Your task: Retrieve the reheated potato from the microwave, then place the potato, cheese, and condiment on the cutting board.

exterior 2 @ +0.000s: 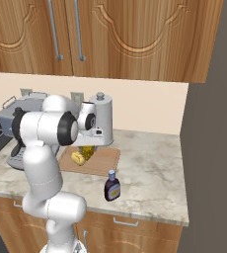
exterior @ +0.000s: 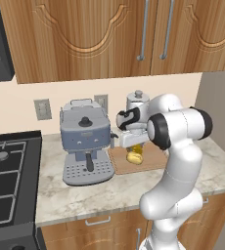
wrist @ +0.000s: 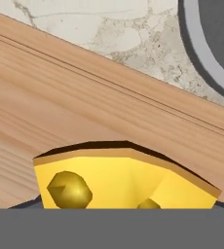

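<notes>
Hand view looks straight down on the cheese (wrist: 126, 177), a yellow wedge held between the jaws of the gripper (exterior 2: 87, 150) over the board (wrist: 60, 107). Beside it on the board lies the potato (exterior 2: 78, 158), while the bottle (exterior 2: 112, 186) stands on the counter (exterior 2: 155, 168), well apart. If released while tilted or too near, the wedge could tumble onto the potato and roll it off.

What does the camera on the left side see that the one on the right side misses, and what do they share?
Left base view alone: the dark microwave at the top left. Right base view alone: the dark condiment bottle standing on the counter, off the board. Both share the cutting board with the potato lying on it, the coffee machine and the grey canister behind the arm.
</notes>
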